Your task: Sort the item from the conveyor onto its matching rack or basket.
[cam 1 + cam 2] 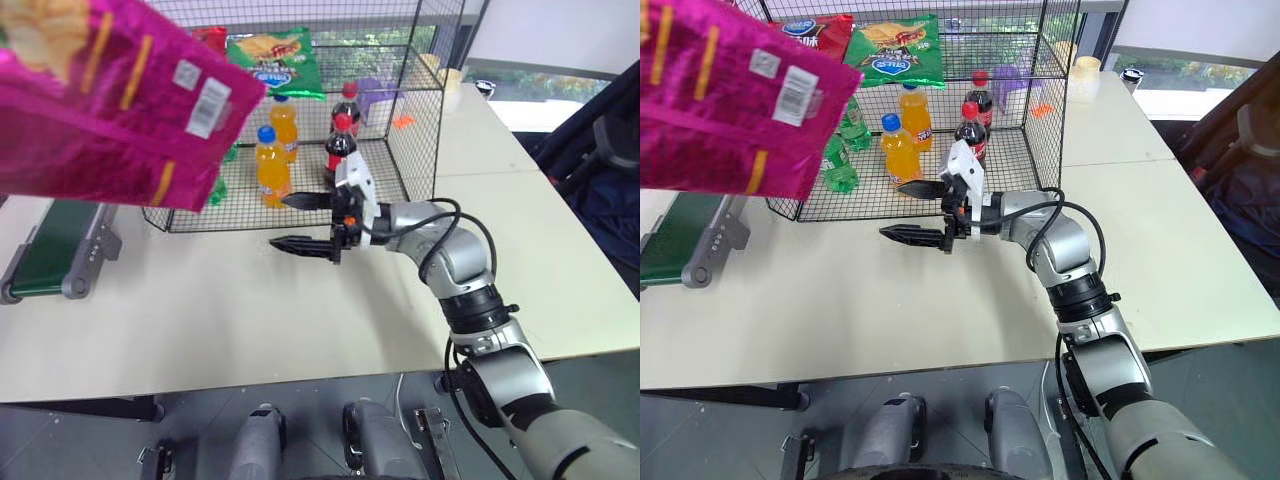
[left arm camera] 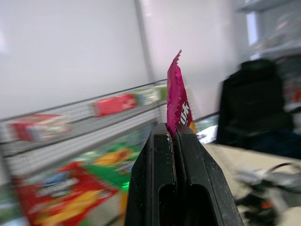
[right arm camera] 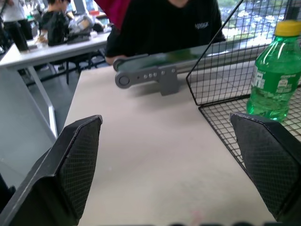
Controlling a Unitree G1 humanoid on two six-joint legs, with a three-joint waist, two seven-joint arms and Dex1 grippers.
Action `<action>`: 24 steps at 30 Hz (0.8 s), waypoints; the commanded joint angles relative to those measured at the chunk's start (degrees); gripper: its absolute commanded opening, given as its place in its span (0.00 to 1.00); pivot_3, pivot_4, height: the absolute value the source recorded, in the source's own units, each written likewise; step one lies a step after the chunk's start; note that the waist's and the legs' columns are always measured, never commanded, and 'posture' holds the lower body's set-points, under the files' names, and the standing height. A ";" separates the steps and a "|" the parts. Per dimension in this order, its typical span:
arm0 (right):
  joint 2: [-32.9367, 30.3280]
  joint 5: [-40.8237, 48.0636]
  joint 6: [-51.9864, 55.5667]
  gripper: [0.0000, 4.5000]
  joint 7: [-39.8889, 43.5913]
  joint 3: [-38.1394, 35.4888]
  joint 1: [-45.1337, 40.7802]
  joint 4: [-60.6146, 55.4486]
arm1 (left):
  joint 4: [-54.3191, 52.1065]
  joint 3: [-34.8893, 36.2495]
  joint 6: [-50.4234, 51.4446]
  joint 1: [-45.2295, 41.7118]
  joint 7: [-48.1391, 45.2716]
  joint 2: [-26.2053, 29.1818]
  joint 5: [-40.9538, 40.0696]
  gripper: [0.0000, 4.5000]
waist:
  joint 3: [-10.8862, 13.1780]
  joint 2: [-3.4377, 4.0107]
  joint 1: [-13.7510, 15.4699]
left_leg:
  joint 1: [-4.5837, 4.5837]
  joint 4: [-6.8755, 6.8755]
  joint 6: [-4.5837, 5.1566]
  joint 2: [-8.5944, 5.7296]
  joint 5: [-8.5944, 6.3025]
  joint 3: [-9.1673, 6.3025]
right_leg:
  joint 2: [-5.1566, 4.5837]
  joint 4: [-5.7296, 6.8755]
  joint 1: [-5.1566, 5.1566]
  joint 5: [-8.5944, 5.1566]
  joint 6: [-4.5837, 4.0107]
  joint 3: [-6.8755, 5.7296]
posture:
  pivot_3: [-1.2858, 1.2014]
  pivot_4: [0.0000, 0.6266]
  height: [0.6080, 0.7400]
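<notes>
1. Closest up is my left gripper (image 2: 175, 136). Its two black fingers are clamped tight on the crimped edge of the magenta-pink chip bag (image 1: 110, 100), held up high right by my head camera. In the head views the bag runs off the top and left edges, so I see the white barcode patch and yellow stripes but not all of the printing. The gripper itself is out of frame there.
2. Next is my right gripper (image 1: 303, 222), hanging over the pale table (image 1: 250, 310) with its fingers spread wide and nothing between them, pointing across to my left, just in front of the cage.
3. Off to my left sits the conveyor (image 1: 55, 250). I see just its rounded roller end and a bit of green belt, the rest is hidden behind the bag.
4. Further back is the black wire cage (image 1: 1040, 120) with orange soda bottles (image 1: 898, 150), cola bottles (image 1: 972, 125) and a green bottle (image 3: 275, 75) on its floor. The green chip bag (image 1: 895, 50) and red chip bag (image 1: 815, 35) lie on the slanted shelf, the red one partly covered.
5. In my right wrist view a person in a black shirt (image 3: 164, 23) is behind the conveyor, cut off at the top.
</notes>
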 commanded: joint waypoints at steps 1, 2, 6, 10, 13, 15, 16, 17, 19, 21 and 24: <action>1.73 8.89 6.14 1.00 -2.06 -7.30 -3.51 -0.16 | 2.80 -5.71 -0.99 -6.42 0.67 2.10 -3.02 0.01 | 0.00 0.00 0.06 | 0.00 0.01 0.00 0.00 0.00 -0.01 | 0.01 0.00 0.00 0.00 -0.01 0.00 | 0.52 0.24 1.00; 2.29 9.48 6.16 1.00 -2.41 -7.95 -3.64 -0.15 | 3.43 -7.96 -1.08 -8.73 0.68 2.36 -3.17 0.01 | 0.00 -0.01 0.08 | 0.00 0.01 0.00 0.00 0.00 -0.01 | 0.01 0.01 0.01 0.00 -0.01 0.00 | 0.52 0.24 1.00; 4.53 12.12 7.16 1.00 -4.27 -10.03 -5.09 -0.14 | 4.94 -14.46 -0.31 -15.63 -0.25 2.22 -1.61 0.01 | 0.00 0.00 0.00 | 0.03 -0.03 0.00 0.00 0.00 0.00 | 0.03 -0.01 0.02 0.00 0.00 0.01 | 0.52 0.24 1.00; 6.72 13.87 6.93 1.00 -5.67 -10.52 -6.04 -1.06 | 6.57 -18.42 0.47 -20.85 -0.56 1.27 -0.41 0.01 | 0.00 0.01 0.02 | 0.01 -0.06 0.00 0.00 0.00 0.01 | 0.04 -0.02 0.00 0.07 0.15 0.03 | 0.52 0.24 1.00; 9.31 15.17 6.08 1.00 -7.15 -10.91 -7.41 -1.60 | 7.11 -21.21 0.83 -23.81 -0.69 0.07 1.10 0.01 | 0.01 0.02 0.02 | 0.02 -0.07 0.00 0.00 0.00 0.01 | 0.04 -0.02 0.00 0.07 0.16 0.04 | 0.52 0.24 1.00; 11.24 16.04 5.48 1.00 -8.47 -11.44 -8.74 -1.69 | 7.08 -22.68 1.05 -25.28 -0.57 -1.03 2.28 0.01 | 0.01 0.01 0.03 | 0.02 -0.07 0.00 0.00 0.00 0.01 | 0.04 -0.01 0.00 0.07 0.17 0.04 | 0.52 0.24 1.00; 12.06 16.18 5.06 1.00 -9.20 -11.66 -9.29 -1.58 | 7.08 -23.12 1.21 -25.88 -0.34 -1.55 2.73 0.01 | 0.01 0.02 0.03 | 0.02 -0.06 0.00 0.00 0.00 -0.01 | 0.06 -0.01 0.00 0.08 0.17 0.04 | 0.52 0.24 1.00; 12.97 16.55 4.76 1.00 -10.02 -12.00 -9.88 -1.30 | 7.07 -23.25 1.48 -26.29 -0.28 -1.99 3.09 0.01 | 0.00 0.01 0.03 | 0.02 -0.06 0.00 0.00 0.00 -0.01 | 0.05 0.00 0.00 0.08 0.18 0.04 | 0.52 0.24 1.00; 14.21 17.11 4.24 1.00 -10.97 -12.38 -10.69 -0.89 | 6.87 -23.20 1.99 -26.67 -0.19 -2.67 3.60 0.01 | 0.00 0.00 0.04 | 0.01 -0.06 0.00 0.00 0.00 -0.01 | 0.04 -0.01 0.00 0.08 0.18 0.04 | 0.52 0.24 1.00; 15.09 17.46 3.72 1.00 -11.61 -12.55 -11.31 -0.53 | 6.66 -22.90 2.41 -26.67 0.10 -3.25 3.96 0.01 | 0.00 0.01 0.07 | -0.01 -0.07 0.00 0.00 0.00 -0.01 | 0.03 -0.02 0.00 0.08 0.19 0.04 | 0.52 0.24 1.00; 15.89 17.61 3.03 0.73 -12.28 -12.50 -11.90 -0.11 | 6.61 -21.81 3.28 -26.60 0.57 -3.93 4.42 0.00 | 0.00 0.01 0.09 | -0.02 -0.06 0.00 -0.01 0.00 -0.01 | 0.03 -0.03 0.00 0.07 0.20 0.04 | 0.52 0.24 1.00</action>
